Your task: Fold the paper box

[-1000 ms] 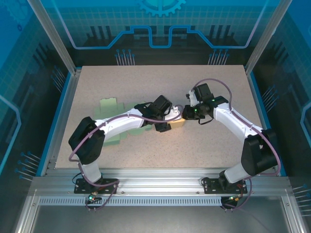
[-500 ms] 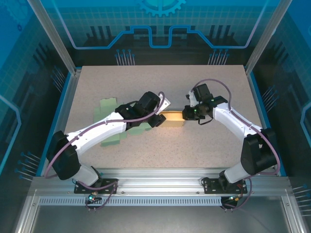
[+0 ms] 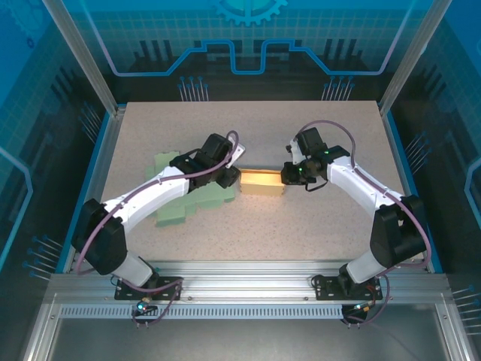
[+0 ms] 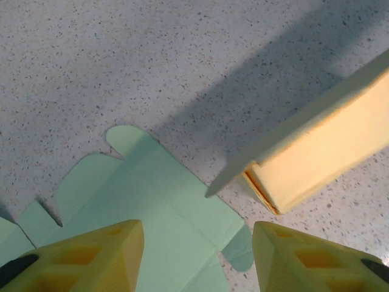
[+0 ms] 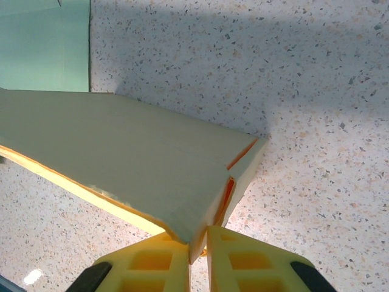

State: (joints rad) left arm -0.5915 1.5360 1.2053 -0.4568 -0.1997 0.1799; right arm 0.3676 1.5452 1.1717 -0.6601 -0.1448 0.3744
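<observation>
A yellow paper box (image 3: 261, 182), partly folded, lies near the table's middle. My right gripper (image 3: 288, 174) is shut on its right end. In the right wrist view the box's thin corner (image 5: 200, 210) is pinched between the yellow fingers of that gripper (image 5: 197, 255). My left gripper (image 3: 231, 174) hovers just left of the box, open, with nothing between its fingers. In the left wrist view that gripper (image 4: 197, 261) hangs above a flat green box sheet (image 4: 164, 225), and the yellow box's open end (image 4: 322, 146) sits to the upper right, apart from the fingers.
Flat green box sheets (image 3: 184, 199) are spread on the speckled table (image 3: 316, 226) under the left arm, and a corner of one (image 5: 45, 42) appears beyond the yellow box. Metal frame rails and blue walls ring the table.
My left arm has drawn back to the left, off the yellow box, and its jaws have narrowed somewhat. The right gripper has kept its hold on the box.
</observation>
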